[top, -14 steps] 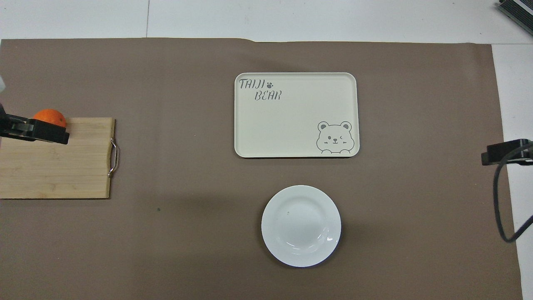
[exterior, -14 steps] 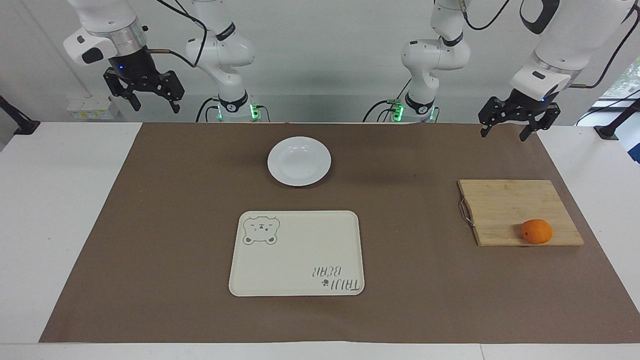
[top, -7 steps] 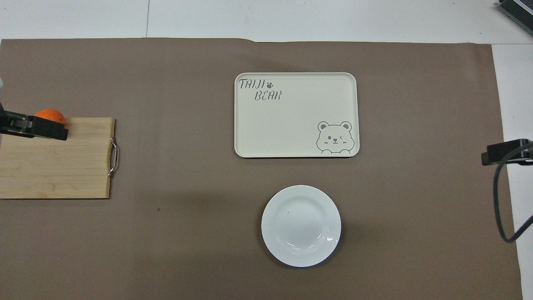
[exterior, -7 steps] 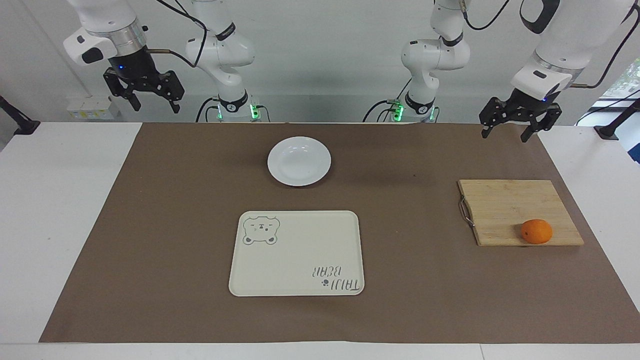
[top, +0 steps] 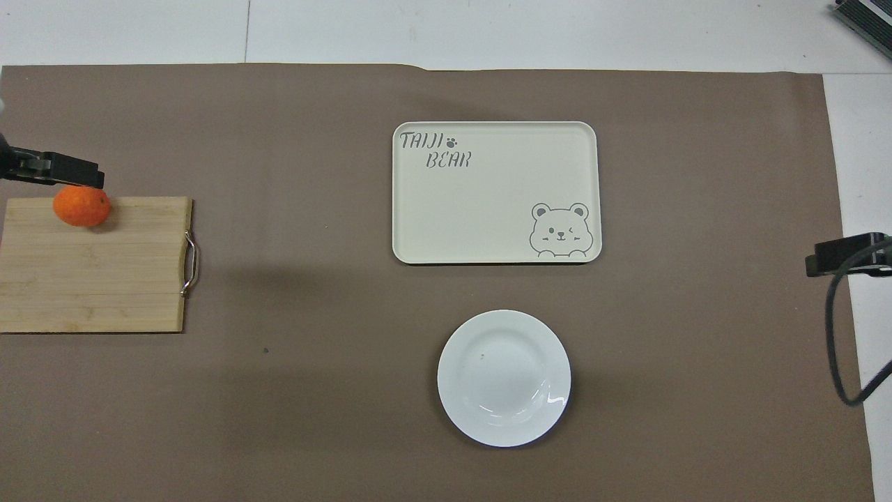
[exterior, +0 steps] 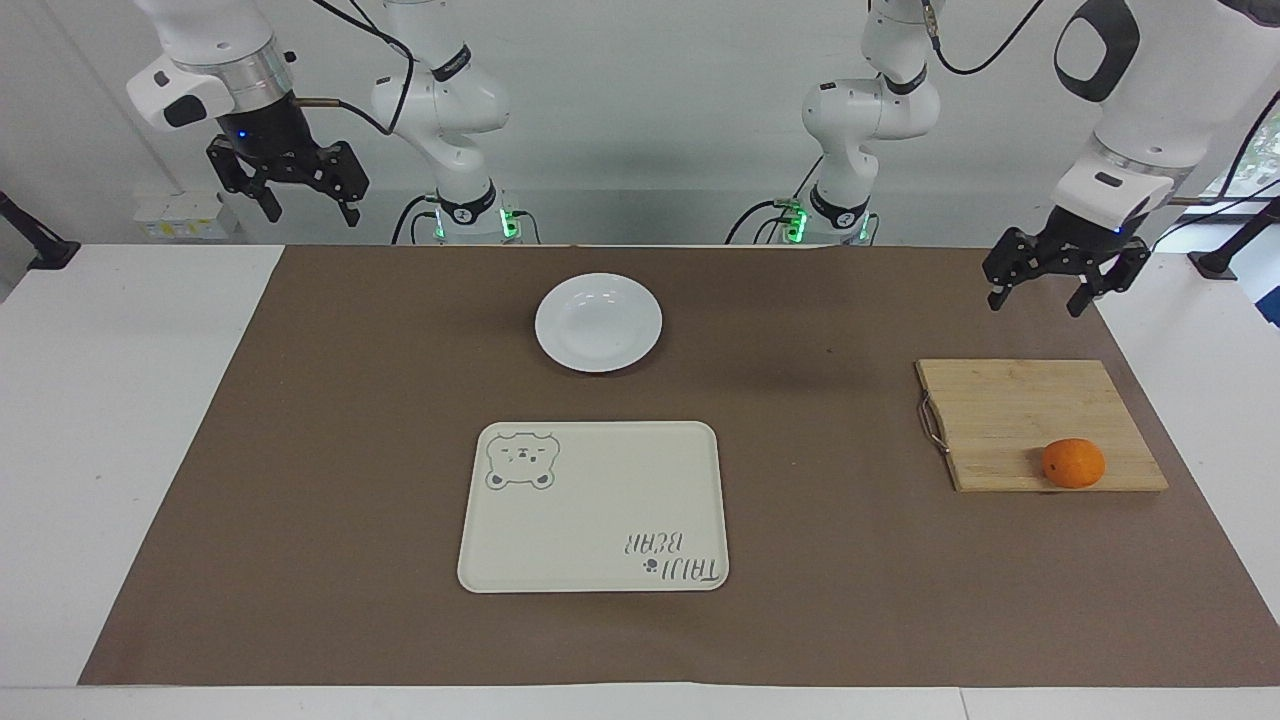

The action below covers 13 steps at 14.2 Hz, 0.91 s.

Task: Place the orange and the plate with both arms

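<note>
You see cream rectangular tray [exterior: 594, 507] reading "TAIJI BEAR", glossy white round plate [exterior: 598, 322] nearer robots. Small bright orange [exterior: 1073, 463] sits on bamboo board [exterior: 1020, 415]. Left claw [exterior: 1054, 292] released, lowering toward board; right claw [exterior: 305, 206] released, waiting.

Robot lab, not a kitchen. Two white arms [exterior: 440, 100] bolted at one edge of a white table [exterior: 120, 400], green status LEDs on the bases, cables hanging loose. Brown mat [exterior: 300, 450] covers the tabletop, bare white wall past it. Camera clamp mounts at the table's corners.
</note>
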Each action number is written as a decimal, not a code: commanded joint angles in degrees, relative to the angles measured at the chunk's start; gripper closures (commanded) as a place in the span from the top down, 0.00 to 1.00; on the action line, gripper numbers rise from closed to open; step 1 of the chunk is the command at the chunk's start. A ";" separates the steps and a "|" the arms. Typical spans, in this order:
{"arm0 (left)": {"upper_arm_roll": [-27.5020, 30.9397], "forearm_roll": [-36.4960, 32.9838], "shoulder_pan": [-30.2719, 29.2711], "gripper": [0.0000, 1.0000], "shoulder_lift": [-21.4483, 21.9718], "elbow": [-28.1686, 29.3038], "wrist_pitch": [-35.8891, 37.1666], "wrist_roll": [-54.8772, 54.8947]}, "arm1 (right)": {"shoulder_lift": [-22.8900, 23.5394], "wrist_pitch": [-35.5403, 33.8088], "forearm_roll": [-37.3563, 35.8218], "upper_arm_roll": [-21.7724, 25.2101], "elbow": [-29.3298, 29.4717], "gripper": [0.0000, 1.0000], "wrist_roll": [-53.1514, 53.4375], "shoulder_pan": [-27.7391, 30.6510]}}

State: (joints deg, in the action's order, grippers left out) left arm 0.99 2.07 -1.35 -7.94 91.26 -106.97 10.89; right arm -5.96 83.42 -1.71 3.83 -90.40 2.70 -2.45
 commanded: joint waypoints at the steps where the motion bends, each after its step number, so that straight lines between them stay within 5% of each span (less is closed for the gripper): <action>1: -0.38 1.18 -2.85 1.00 -5.05 -0.38 -5.95 1.76 | 0.43 -0.01 -0.40 -0.05 0.76 1.00 -0.67 0.34; 6: -0.38 0.30 -6.72 1.00 -14.28 -0.65 -15.54 2.47 | 0.43 -0.01 -0.40 -0.05 0.76 1.00 -0.67 0.34; 13: -0.38 1.01 -10.07 1.00 -19.22 -0.48 -19.33 1.76 | 0.43 -0.01 -0.40 -0.05 0.76 1.00 -0.67 0.26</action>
State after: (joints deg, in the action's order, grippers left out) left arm 1.03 2.22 -10.68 -26.09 91.20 -125.11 12.47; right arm -5.96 83.42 -1.71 3.83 -90.40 2.70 -2.45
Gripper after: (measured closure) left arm 0.000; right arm 0.000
